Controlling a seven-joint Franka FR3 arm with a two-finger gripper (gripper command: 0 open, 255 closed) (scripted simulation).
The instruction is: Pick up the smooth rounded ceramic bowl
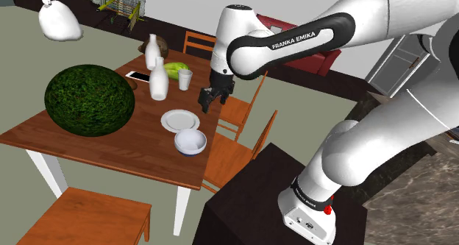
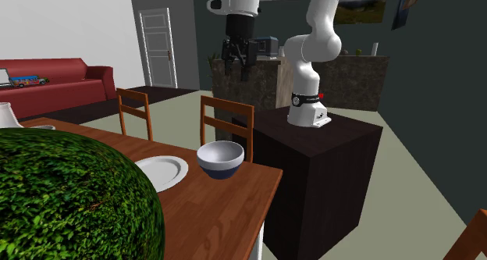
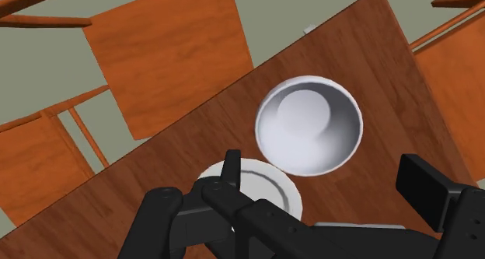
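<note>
surface: brown wooden table (image 1: 110, 146) | long edge at shoulder view's right: white bowl (image 1: 190, 141), bluish outside, upright; white plate (image 1: 179, 121) just beside it, further in | opposite long edge: large leafy green ball (image 1: 90, 100) | far end: tall white bottle (image 1: 158, 79), second white bottle (image 1: 152, 52), white cup (image 1: 184, 79), flat white device (image 1: 138, 76), green item (image 1: 175, 69)

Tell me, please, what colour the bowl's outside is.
The bowl is dark blue outside, white inside; the second exterior view shows it best.

Qty: 1 bowl (image 1: 190, 141), 1 plate (image 1: 179, 121), 1 cup (image 1: 184, 79), 2 white bottles (image 1: 158, 80), 1 leafy ball (image 1: 90, 100), 4 chairs (image 1: 95, 214), 1 table (image 1: 110, 149).
</note>
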